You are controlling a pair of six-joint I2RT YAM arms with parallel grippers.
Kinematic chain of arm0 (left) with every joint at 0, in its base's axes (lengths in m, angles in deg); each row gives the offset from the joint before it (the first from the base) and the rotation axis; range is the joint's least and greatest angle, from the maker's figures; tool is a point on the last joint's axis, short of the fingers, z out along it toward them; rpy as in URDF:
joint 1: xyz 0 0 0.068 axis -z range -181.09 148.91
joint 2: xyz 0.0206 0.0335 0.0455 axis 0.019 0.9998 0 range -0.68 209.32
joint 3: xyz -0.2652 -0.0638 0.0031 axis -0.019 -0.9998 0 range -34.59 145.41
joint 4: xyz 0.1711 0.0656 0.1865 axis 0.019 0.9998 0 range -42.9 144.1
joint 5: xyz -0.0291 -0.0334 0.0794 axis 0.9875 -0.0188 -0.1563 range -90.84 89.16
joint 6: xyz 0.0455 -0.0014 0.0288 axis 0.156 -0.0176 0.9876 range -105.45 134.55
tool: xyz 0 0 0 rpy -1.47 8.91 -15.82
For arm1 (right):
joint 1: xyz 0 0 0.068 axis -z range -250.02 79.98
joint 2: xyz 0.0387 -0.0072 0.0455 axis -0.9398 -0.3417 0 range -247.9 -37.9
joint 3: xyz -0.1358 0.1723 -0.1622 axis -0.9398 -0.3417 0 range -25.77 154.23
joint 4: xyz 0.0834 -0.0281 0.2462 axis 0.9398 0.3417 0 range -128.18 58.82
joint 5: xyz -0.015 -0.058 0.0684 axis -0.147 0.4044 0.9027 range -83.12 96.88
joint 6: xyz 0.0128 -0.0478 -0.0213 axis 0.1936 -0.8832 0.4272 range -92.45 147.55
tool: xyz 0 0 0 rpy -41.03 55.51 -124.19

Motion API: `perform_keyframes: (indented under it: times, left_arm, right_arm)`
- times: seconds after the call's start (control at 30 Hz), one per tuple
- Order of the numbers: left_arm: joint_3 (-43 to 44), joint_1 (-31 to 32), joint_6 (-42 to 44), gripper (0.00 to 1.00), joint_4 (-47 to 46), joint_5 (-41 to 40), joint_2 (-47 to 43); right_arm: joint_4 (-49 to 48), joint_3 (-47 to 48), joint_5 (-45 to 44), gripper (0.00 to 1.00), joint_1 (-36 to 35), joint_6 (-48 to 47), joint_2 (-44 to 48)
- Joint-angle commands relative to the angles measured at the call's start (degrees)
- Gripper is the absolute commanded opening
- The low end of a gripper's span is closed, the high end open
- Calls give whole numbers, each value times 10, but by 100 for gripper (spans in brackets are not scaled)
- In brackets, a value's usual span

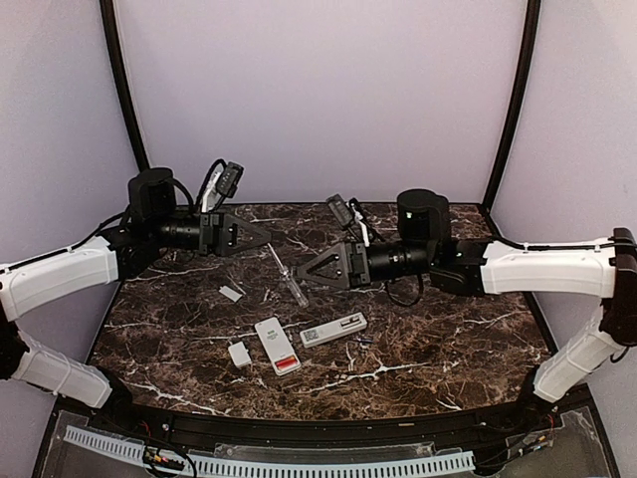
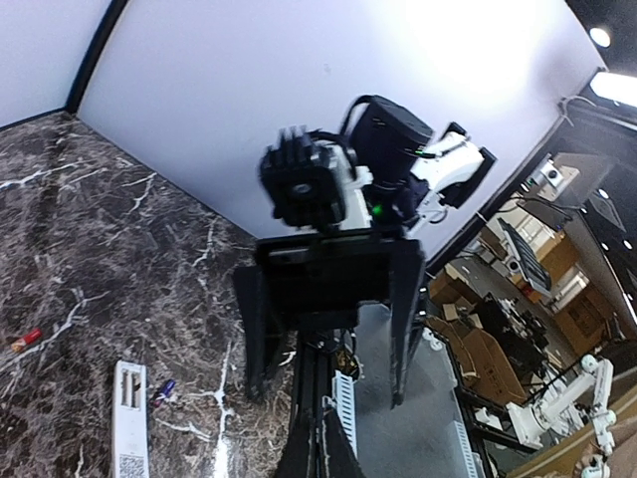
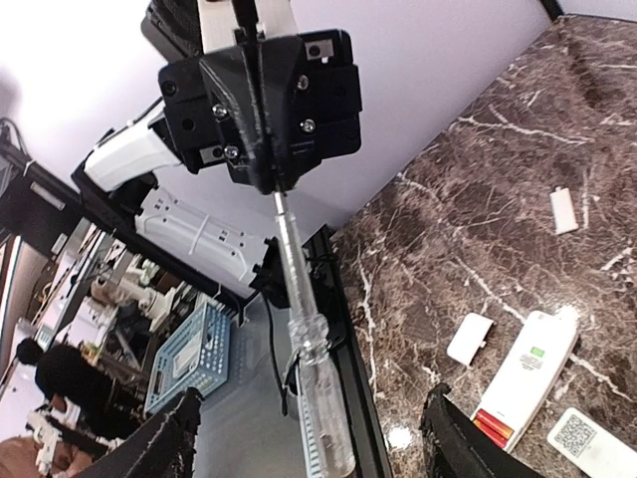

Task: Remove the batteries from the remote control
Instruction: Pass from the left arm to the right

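A white remote [image 1: 277, 346] lies open with red batteries [image 1: 287, 364] in its near end; they also show in the right wrist view [image 3: 498, 423]. A second white remote [image 1: 333, 329] lies beside it, with a small blue cell [image 2: 164, 388] and a red cell [image 2: 27, 337] loose near it. My left gripper [image 1: 267, 237] is shut on the shaft of a clear-handled screwdriver [image 3: 318, 368], held above the table. My right gripper [image 1: 299, 271] faces it, jaws wide open, with the handle between its fingers, not touching. The left gripper's own fingers show shut together at the bottom of its wrist view.
Two small white covers lie left of the remotes, one [image 1: 239, 354] beside the first remote and one [image 1: 231, 292] farther back. A black frame and white cable guide [image 1: 299, 463] run along the table's near edge. Purple walls close the back and sides.
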Motion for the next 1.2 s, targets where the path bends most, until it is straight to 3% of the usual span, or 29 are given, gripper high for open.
perform_keyframes:
  times: [0.0, 0.13, 0.33, 0.8, 1.0, 1.17]
  left_arm:
    - [-11, -49, -49, 0, -11, -67, 0]
    - [-54, -91, -137, 0, -124, -62, -2]
    - [-66, -97, -156, 0, -163, -54, -3]
    - [-73, -97, -144, 0, -186, -46, -29]
    - [-80, -97, -157, 0, -214, -40, -30]
    - [-80, -97, -158, 0, -218, -35, -31]
  right_arm:
    - [-60, -38, -143, 76, -16, 12, 37]
    - [-118, -62, -236, 76, -50, 33, 33]
    - [-170, -60, -323, 74, -89, 56, -1]
    - [-218, -61, -353, 68, -94, 74, -36]
    - [-232, -46, -337, 54, -95, 77, -55]
    - [-249, -37, -333, 48, -95, 75, -67]
